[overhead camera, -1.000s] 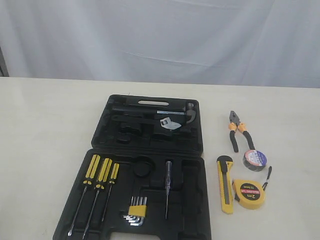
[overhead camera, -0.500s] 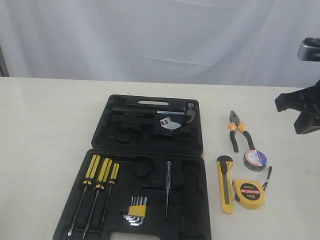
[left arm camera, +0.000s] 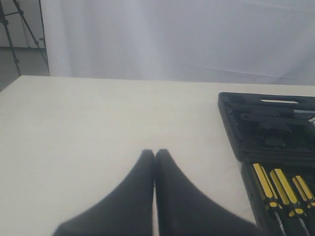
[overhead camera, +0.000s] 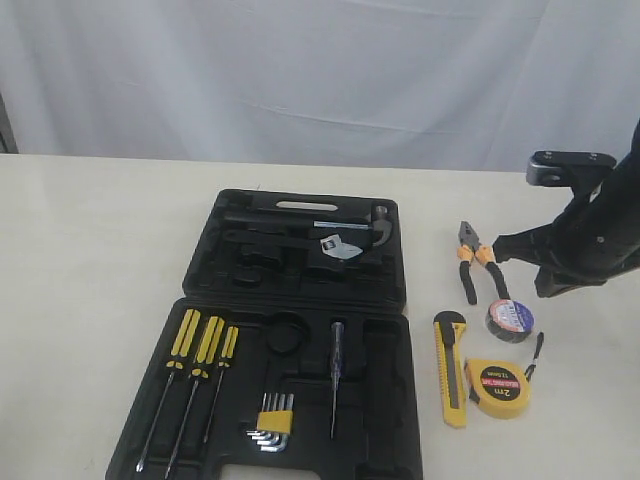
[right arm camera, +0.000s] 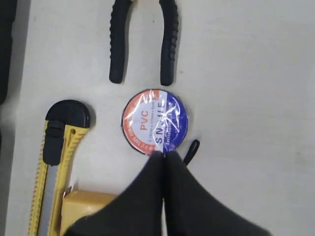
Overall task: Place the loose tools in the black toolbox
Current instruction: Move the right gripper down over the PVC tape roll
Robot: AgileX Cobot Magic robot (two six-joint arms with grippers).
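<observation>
The black toolbox (overhead camera: 385,385) lies open in the middle of the table. To its right lie the orange-handled pliers (overhead camera: 475,262), the black tape roll (overhead camera: 509,319), the yellow utility knife (overhead camera: 452,368) and the round tape measure (overhead camera: 497,387). My right gripper (overhead camera: 497,245) hovers shut and empty beside the pliers' handles. In the right wrist view its tips (right arm camera: 163,155) sit over the near edge of the tape roll (right arm camera: 155,122), with the pliers (right arm camera: 142,39) beyond. My left gripper (left arm camera: 155,153) is shut and empty over bare table beside the toolbox (left arm camera: 231,128).
Yellow-handled screwdrivers (overhead camera: 200,345), a hex key set (overhead camera: 272,420) and a tester screwdriver (overhead camera: 336,375) sit in the toolbox's near half. A hammer and wrench (overhead camera: 340,243) fill the far half. A white curtain hangs behind the table.
My right arm has come in from the right edge and dropped down towards the pliers and tape roll. The tools have not moved.
</observation>
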